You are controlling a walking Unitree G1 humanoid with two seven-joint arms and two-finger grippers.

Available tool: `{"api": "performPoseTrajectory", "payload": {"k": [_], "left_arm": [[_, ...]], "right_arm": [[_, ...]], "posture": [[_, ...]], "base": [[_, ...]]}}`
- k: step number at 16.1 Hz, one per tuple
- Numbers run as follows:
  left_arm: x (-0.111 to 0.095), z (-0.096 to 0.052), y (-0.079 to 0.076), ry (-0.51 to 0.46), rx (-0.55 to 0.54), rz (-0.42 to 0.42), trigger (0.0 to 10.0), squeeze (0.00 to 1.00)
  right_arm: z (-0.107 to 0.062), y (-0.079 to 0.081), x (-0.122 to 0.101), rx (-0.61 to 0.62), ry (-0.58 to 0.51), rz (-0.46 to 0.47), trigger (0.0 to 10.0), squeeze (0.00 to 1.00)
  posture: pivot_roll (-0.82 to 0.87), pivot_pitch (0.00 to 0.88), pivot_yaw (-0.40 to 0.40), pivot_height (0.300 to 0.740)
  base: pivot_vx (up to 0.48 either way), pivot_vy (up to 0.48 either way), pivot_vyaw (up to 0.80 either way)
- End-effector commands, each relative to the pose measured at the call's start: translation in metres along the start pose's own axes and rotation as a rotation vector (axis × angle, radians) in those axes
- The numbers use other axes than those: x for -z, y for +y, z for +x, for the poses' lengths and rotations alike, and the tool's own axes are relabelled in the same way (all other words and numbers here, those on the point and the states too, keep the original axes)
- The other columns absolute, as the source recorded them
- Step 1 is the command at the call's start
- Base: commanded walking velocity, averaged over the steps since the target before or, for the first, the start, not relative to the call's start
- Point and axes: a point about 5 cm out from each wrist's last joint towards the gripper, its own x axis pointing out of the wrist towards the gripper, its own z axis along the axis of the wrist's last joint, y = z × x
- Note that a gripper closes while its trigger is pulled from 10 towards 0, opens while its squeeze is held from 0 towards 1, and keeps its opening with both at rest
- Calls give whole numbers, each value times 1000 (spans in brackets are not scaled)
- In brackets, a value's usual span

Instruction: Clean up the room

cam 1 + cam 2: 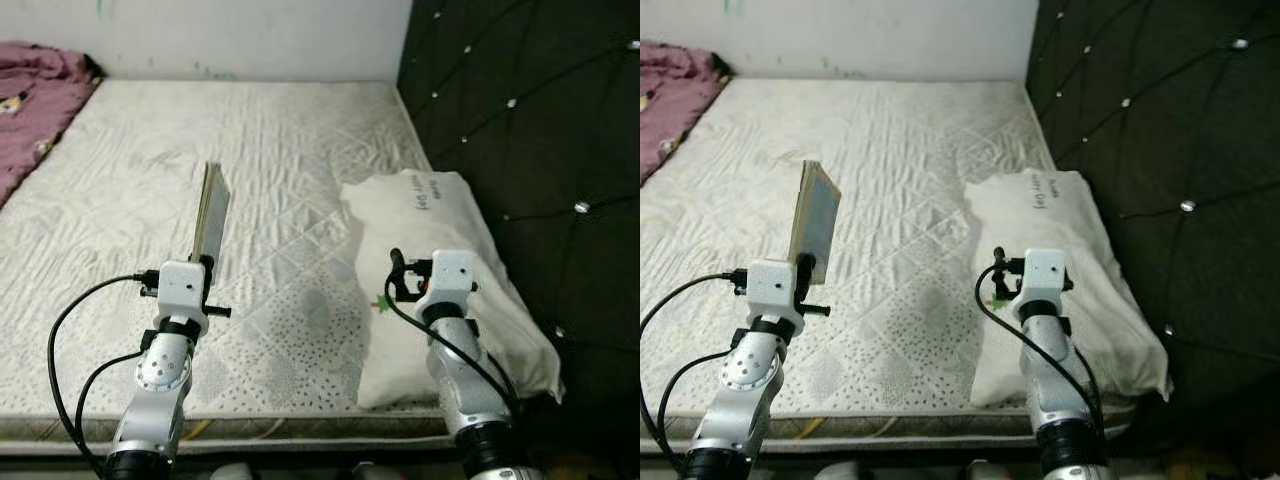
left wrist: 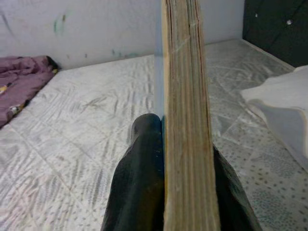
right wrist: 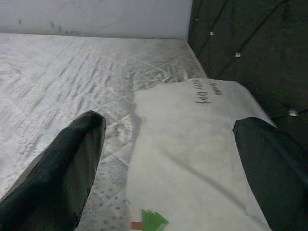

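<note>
Clamping an upright book [image 2: 185, 120] (page edges showing), left gripper [image 2: 166, 159] hovers over mattress [image 1: 280, 150]; right gripper [image 3: 168, 159] gapes above pillow [image 3: 192, 139].

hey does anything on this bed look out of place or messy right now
The bare mattress has no sheet. A purple blanket lies crumpled at its far left edge, and the white pillow hangs over the near right corner. The left gripper holds a book upright above the bed.
</note>
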Motion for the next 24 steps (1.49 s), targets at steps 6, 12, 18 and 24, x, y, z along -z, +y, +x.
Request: {"api": "performPoseTrajectory", "payload": {"k": [6, 12, 18, 24], "left_arm": [[-7, 3, -1, -50, 27, -32, 10000, 0], [-8, 3, -4, -61, 36, -21, 10000, 0], [-12, 6, -3, -63, 36, -18, 10000, 0], [-13, 6, -1, -58, 9, -33, 10000, 0]], "right_arm": [[-2, 5, 4, -24, 1, -8, 10000, 0], [-2, 9, 7, -41, 5, -26, 10000, 0], [0, 10, 3, -48, -1, -19, 10000, 0], [3, 8, -1, -59, -6, -14, 10000, 0]], "posture": [[51, 0, 13, 740], [56, 0, 16, 740], [59, 0, 17, 740], [62, 0, 6, 732]], "base": [[0, 0, -267], [0, 0, 0], [0, 0, 0], [0, 0, 0]]}}
